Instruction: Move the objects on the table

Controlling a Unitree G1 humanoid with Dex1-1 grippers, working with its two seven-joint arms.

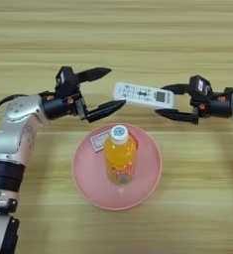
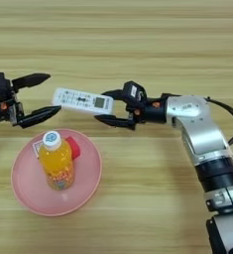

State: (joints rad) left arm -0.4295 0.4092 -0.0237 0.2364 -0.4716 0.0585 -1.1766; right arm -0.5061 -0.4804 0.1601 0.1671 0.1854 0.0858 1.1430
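Observation:
The white remote control (image 1: 144, 95) is held by its right end between the fingers of my right gripper (image 1: 163, 100), just behind the plate. From the left, my left gripper (image 1: 116, 88) stands open with its fingertips right at the remote's left end, apart from it. The orange-drink bottle (image 1: 120, 158) stands upright on the pink plate (image 1: 88, 183). A red-and-white packet (image 1: 99, 141) lies on the plate to the bottle's left. On the bottle's right side sits the red cube (image 2: 73, 147), which the bottle hides in the left eye view.
The light wood-grain table (image 1: 116, 34) stretches on all sides of the plate. My right forearm (image 2: 207, 144) runs down the right side of the right eye view, and the left forearm (image 1: 11, 144) down the left side of the left eye view.

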